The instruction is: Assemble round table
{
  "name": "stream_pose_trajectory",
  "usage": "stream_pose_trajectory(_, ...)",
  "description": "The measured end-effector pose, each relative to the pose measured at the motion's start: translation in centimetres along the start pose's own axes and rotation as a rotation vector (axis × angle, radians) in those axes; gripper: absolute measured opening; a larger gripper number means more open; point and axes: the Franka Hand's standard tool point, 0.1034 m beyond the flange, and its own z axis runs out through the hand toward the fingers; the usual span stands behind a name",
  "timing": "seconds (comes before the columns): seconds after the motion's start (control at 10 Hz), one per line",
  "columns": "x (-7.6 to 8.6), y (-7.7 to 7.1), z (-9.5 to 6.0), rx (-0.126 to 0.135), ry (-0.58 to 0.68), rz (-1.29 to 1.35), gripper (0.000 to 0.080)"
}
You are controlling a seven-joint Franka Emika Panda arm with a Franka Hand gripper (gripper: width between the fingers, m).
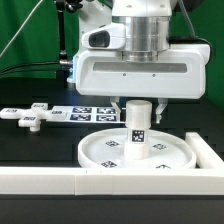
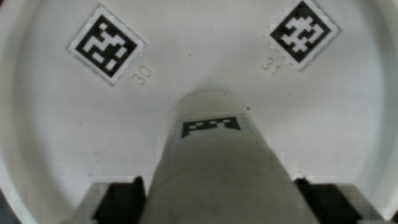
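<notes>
exterior view showed the gripper clamped narrow on the top of the post. the post stood upright, long axis vertical, straight below the jaws, its foot at the centre of the disc.

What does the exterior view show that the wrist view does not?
Only the exterior view shows the cross-shaped piece, the marker board and the border wall. Only the wrist view shows the finger pads touching the two sides of the post. Both show the post standing on the disc, held by the hand.
</notes>
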Motion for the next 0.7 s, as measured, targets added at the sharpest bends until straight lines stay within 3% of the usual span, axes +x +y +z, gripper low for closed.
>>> stream_pose_trajectory(0.3,-0.11,-0.16,0.01,0.002,-0.004,0.295,0.0409)
stream_pose_trajectory(0.5,-0.13,-0.18,0.05,0.028,-0.020,0.490,0.0409)
stream_pose_trajectory(0.7,-0.10,-0.21,0.02,0.026,-0.014,0.574,0.0409)
